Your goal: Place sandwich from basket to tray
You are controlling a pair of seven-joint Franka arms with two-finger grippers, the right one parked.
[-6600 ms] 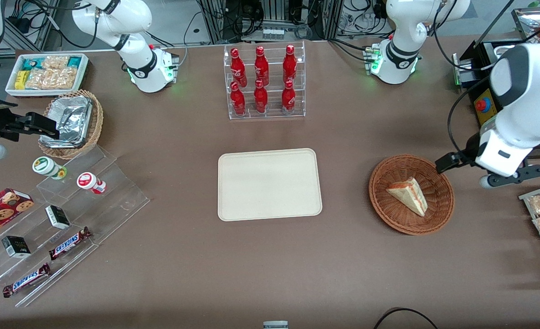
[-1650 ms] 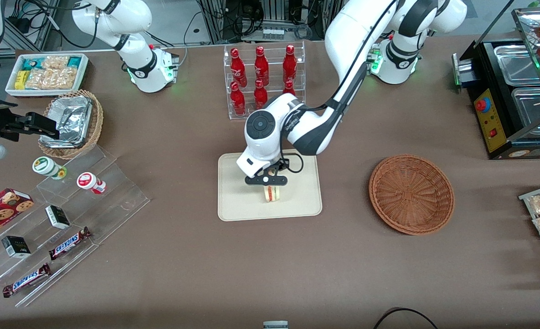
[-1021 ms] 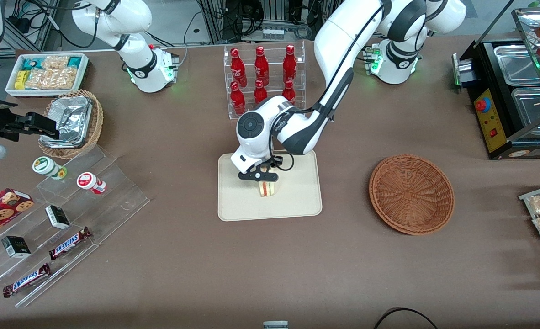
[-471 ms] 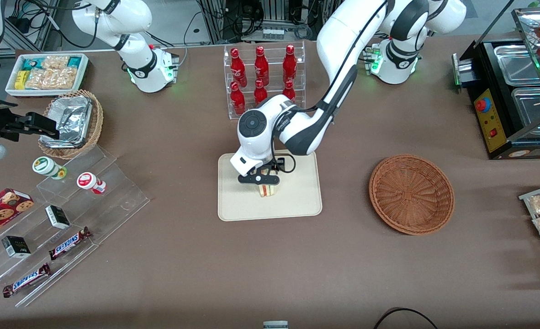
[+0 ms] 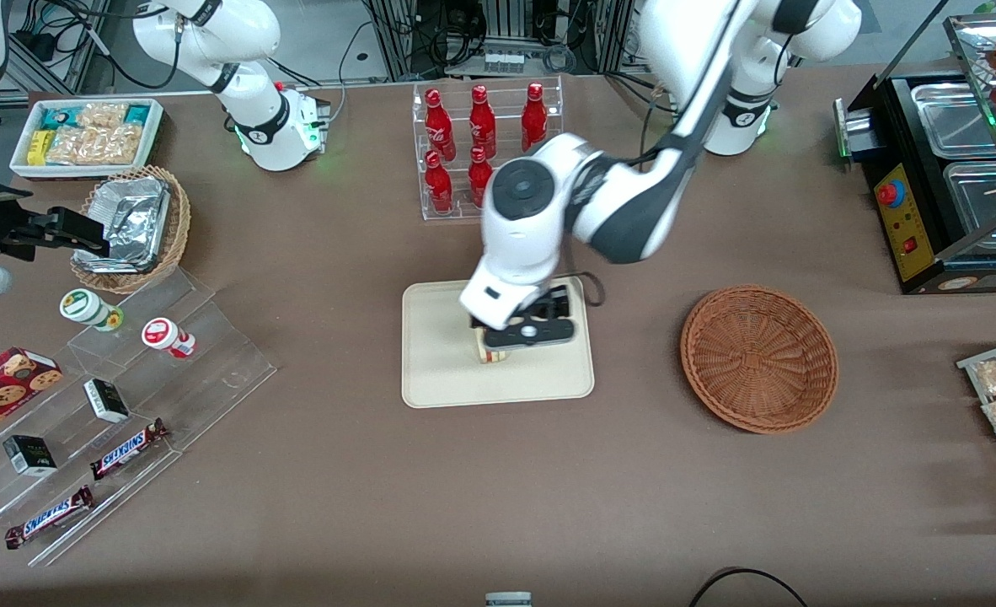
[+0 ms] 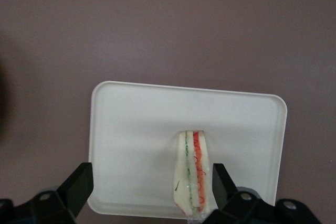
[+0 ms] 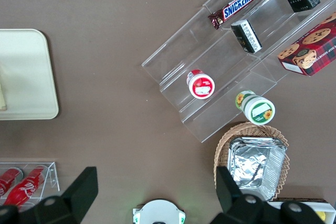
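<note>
One sandwich (image 6: 192,174) now released, standing on edge on the tray (image 6: 131,129) under the gripper (image 6: 149,195), risen since, fingers (image 6: 79,184) spread wide apart.

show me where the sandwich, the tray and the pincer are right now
sandwich (image 6: 191,174): left wrist view, on its layered edge.
tray (image 5: 439,371): front view, on bare surface.
pincer (image 6: 149,192): left wrist view, midway between its open fingertips, above the tray.
</note>
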